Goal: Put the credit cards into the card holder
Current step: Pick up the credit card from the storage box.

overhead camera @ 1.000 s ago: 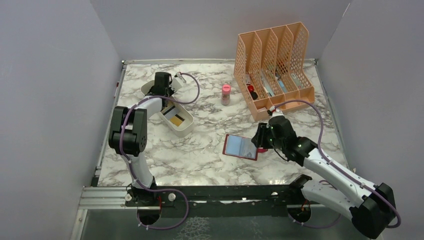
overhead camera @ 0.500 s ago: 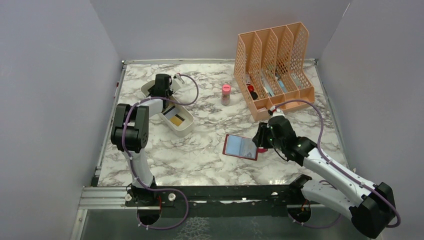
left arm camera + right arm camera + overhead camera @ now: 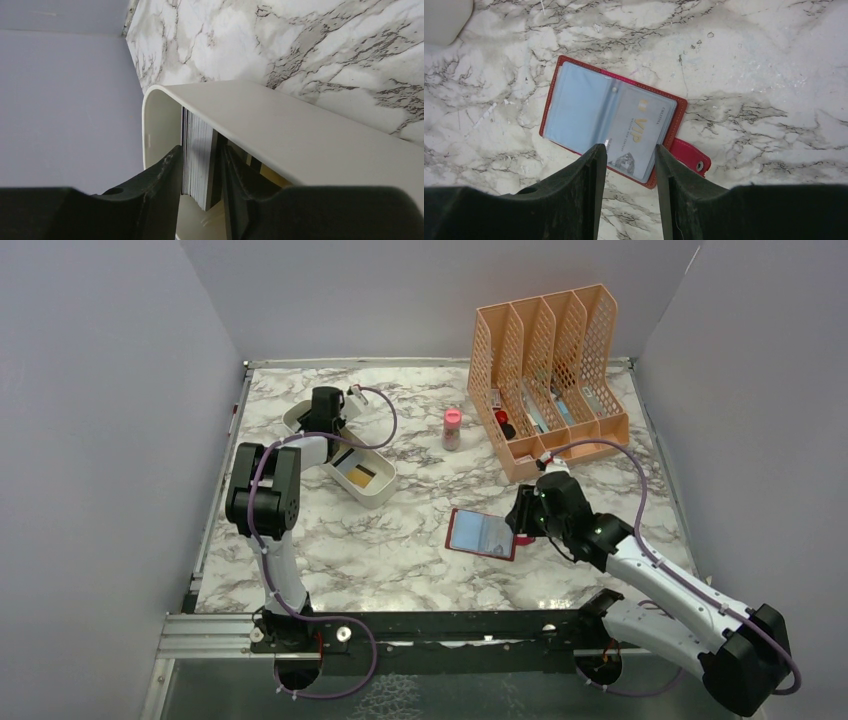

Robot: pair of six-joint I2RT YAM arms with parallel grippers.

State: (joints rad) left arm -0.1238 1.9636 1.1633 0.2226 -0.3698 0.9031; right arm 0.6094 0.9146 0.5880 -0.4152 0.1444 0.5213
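Note:
A red card holder (image 3: 482, 533) lies open on the marble table, a VIP card showing under its clear sleeve (image 3: 636, 132). My right gripper (image 3: 521, 516) hovers just above its right end, open, nothing between the fingers (image 3: 594, 165). At the back left stands a white tray (image 3: 377, 494) with loose cards inside. My left gripper (image 3: 335, 443) reaches into it. In the left wrist view a stack of credit cards (image 3: 197, 160) stands on edge between the two fingers (image 3: 167, 172), which do not yet press on both of its sides; the tray's wall (image 3: 300, 135) rises on the right.
An orange mesh file organiser (image 3: 548, 375) with small items stands at the back right. A pink-capped bottle (image 3: 452, 428) stands upright between it and the tray. Grey walls close in the left, back and right sides.
The white tray has swung slightly, its near end shifting up and to the right with the left gripper inside. The left arm's elbow moved a little rightward. The right arm and card holder stayed put.

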